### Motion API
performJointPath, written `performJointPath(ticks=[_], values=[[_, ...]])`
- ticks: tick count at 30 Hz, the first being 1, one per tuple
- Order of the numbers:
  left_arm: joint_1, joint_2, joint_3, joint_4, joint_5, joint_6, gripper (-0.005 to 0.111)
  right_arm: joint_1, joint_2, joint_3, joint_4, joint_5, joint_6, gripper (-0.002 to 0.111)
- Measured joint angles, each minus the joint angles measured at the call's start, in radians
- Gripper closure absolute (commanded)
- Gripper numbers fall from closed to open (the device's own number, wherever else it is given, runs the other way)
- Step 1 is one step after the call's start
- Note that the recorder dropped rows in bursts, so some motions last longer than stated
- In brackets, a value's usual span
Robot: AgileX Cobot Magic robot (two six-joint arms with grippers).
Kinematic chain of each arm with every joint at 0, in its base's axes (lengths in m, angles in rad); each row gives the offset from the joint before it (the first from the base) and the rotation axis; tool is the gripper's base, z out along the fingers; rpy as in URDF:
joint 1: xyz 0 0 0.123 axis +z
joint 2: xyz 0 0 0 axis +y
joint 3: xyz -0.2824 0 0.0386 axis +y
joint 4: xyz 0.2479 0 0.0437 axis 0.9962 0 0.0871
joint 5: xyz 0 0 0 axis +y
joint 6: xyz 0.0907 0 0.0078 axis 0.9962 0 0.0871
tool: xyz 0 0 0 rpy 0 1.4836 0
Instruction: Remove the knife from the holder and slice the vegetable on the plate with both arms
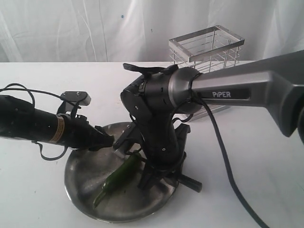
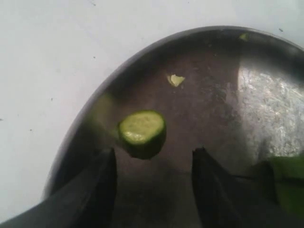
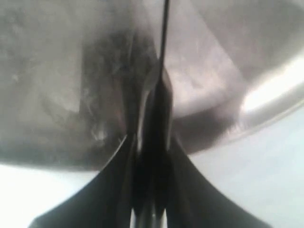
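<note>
Quick headcount: two robot arms, the left arm (image 1: 38, 126) and the right arm (image 1: 237, 90). Each one carries a single gripper, so that's two as well, the left gripper (image 2: 154, 153) and the right gripper (image 3: 152, 142). Then it's one of everything else: one steel plate (image 1: 83, 178), one chrome wire holder (image 1: 206, 47) in the upper right of the exterior frame, one knife (image 3: 159, 118), one long green chili (image 1: 118, 178), one cut round slice (image 2: 142, 133), one tiny pale scrap (image 2: 175, 80) I'm sure of, and one white table (image 1: 33, 190).
</note>
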Motion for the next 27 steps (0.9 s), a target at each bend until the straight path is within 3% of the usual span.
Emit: performJointPath(ticks=[13, 21, 27], values=[[-0.002, -0.157, 0.009, 0.21, 0.065, -0.145, 0.053, 0.0, -0.022, 0.057, -0.029, 0.015, 0.008, 0.108], [-0.002, -0.214, 0.014, 0.217, -0.076, -0.19, 0.053, 0.0, -0.032, 0.079, -0.038, 0.017, 0.008, 0.108], [-0.002, -0.213, 0.098, 0.219, -0.123, -0.13, 0.053, 0.0, -0.034, 0.088, -0.047, 0.017, 0.012, 0.108]])
